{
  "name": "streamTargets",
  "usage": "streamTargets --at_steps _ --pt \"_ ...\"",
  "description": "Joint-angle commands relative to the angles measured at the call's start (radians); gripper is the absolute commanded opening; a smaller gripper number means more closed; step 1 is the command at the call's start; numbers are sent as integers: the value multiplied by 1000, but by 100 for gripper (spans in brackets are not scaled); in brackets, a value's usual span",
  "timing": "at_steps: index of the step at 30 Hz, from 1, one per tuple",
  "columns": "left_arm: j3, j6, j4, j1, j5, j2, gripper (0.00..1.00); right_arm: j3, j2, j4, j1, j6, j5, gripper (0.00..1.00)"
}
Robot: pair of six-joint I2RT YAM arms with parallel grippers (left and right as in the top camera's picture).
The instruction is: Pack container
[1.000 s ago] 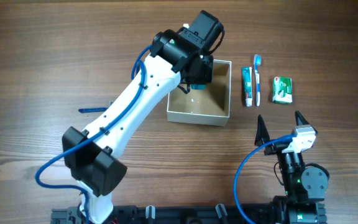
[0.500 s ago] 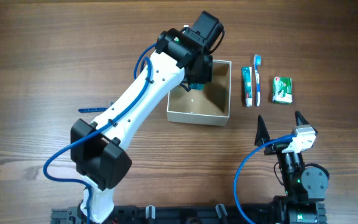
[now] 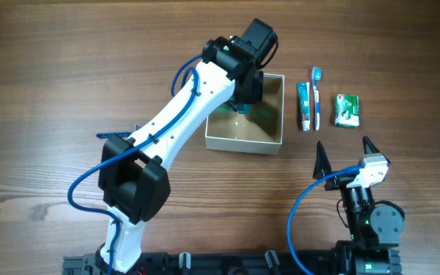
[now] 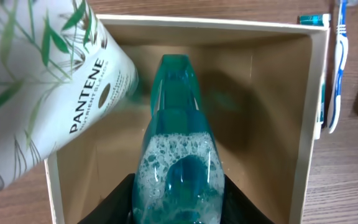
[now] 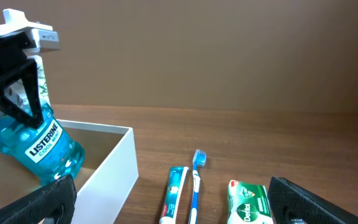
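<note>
The container [image 3: 244, 140] is a square white-walled box with a tan inside, mid-table; it also shows in the left wrist view [image 4: 309, 112] and the right wrist view [image 5: 114, 171]. My left gripper [image 3: 241, 103] is opening around a blue Listerine mouthwash bottle [image 4: 178, 155] [image 5: 39, 146], tilted inside the box. A white Pantene bottle [image 4: 36, 93] leans in the box's left part. My right gripper [image 3: 342, 156] is open and empty, near the table's front edge. A toothpaste tube [image 3: 304, 107], a toothbrush [image 3: 316, 95] and a green soap packet [image 3: 347, 111] lie right of the box.
A blue comb-like item [image 3: 113, 134] lies on the wood table left of the left arm. The left arm's white links stretch diagonally from the front edge to the box.
The left arm's elbow and base links have swung rightward, and the gripper with the mouthwash bottle has shifted slightly over the box. The right arm has not moved.
</note>
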Motion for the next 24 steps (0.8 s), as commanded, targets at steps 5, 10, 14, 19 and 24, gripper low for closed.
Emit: streamTargets --at_steps 5,10,14,19,24 --pt "30 -10 24 21 -21 7 40 -1 -6 4 6 -3 -9 100" --pt "30 -10 24 23 -21 17 46 -1 -6 4 6 -3 -9 100" --pt "30 -10 34 23 -21 17 50 -1 -6 4 6 -3 -9 100" --pt "30 -10 55 23 -21 17 50 -1 -6 4 6 -3 -9 100" --pt "30 -10 65 23 -21 17 50 -1 -6 4 6 -3 -9 100"
